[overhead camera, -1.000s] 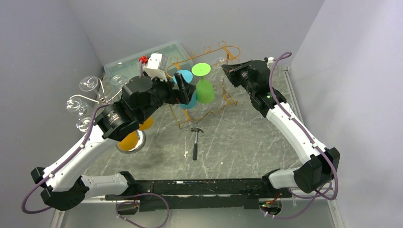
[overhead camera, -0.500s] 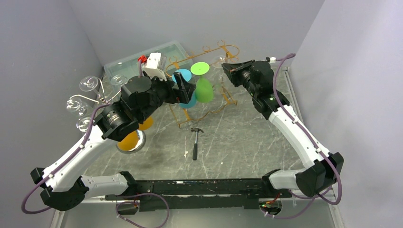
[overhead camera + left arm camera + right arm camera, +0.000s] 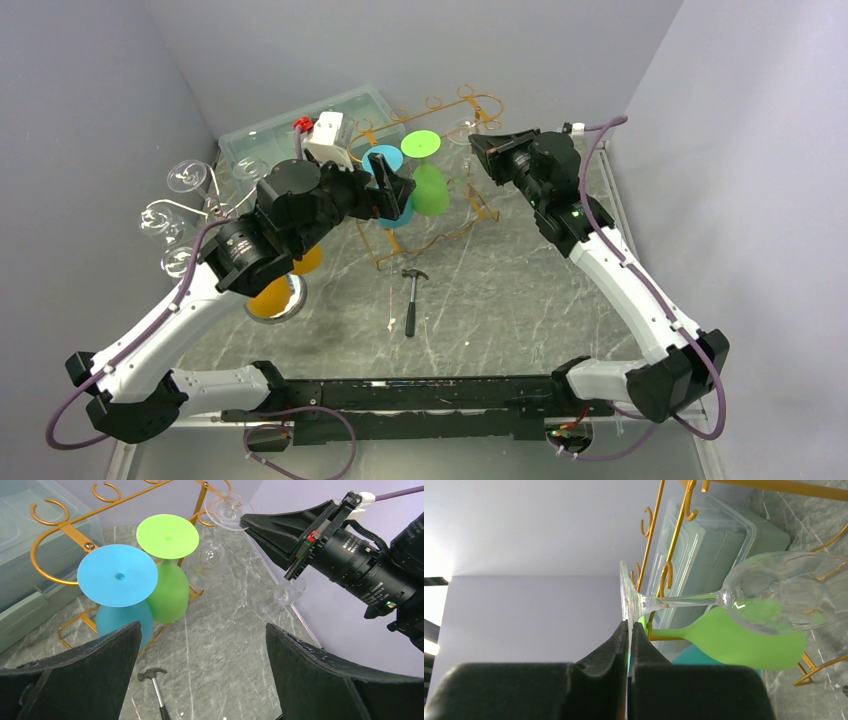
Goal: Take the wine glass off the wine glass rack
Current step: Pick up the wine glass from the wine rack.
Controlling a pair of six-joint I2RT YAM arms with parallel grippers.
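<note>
A clear wine glass hangs upside down at the right end of the gold wine glass rack, its stem crossing a gold hook. My right gripper is shut on the rim of the glass's flat foot; from above its tip meets the rack's top right. A blue glass and a green glass hang on the same rack. My left gripper is open and holds nothing, hovering above the rack's left side by the blue glass.
A small hammer lies on the marble table in front of the rack. A clear plastic bin stands behind it. Several clear glasses hang at the far left, on a stand with a round metal base and orange glasses. Another small clear glass sits below the right arm.
The right arm has shifted a little to the right, its elbow swinging outward, with the gripper still closed on the glass's foot. The left arm has not moved.
</note>
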